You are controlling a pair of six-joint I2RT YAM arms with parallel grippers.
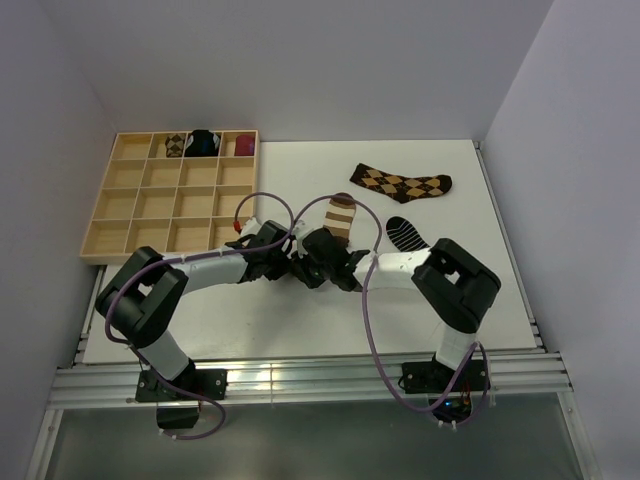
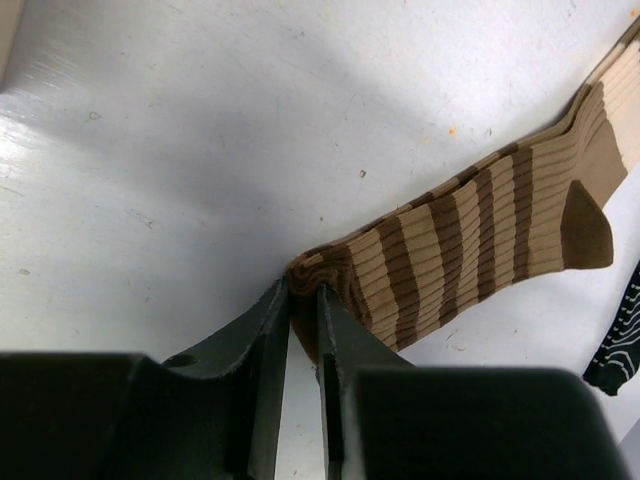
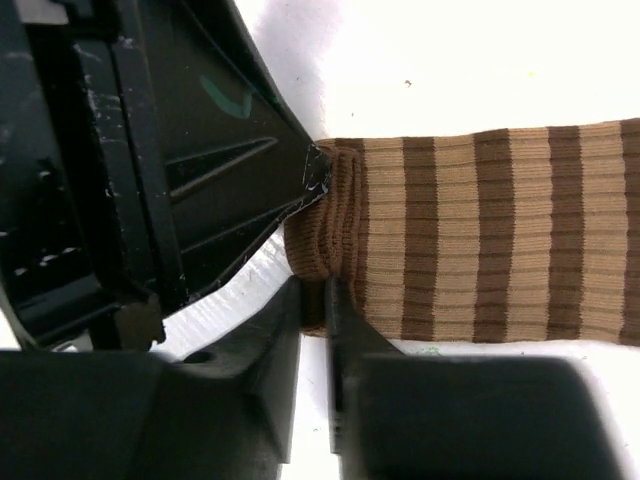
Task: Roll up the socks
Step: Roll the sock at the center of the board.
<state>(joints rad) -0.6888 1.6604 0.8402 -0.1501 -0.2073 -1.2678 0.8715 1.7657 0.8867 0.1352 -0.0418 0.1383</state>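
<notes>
Left end effector point(image 2: 303, 292): fingers almost together, pinching the bunched, part-rolled near end of the striped sock point(image 2: 450, 240). Right end effector point(image 3: 313, 290): likewise nipped on that same rolled edge, just beside the left one. Sock lies flat on the surface point(image 2: 200, 120), with its long axis running away from both toward 12 o'clock in the overhead view. Judgement: the roll must advance toward 12. Neither arm is nearer.

A robotics lab test cell: a white tabletop point(image 1: 300, 330) boxed in by bare pale walls point(image 1: 300, 60) at nine, twelve and three o'clock, aluminium rails point(image 1: 320, 380) at six o'clock carrying the cabled left arm point(image 1: 160, 300) and right arm point(image 1: 455, 285), and a wooden sorting tray point(image 1: 150, 253) at ten o'clock.
</notes>
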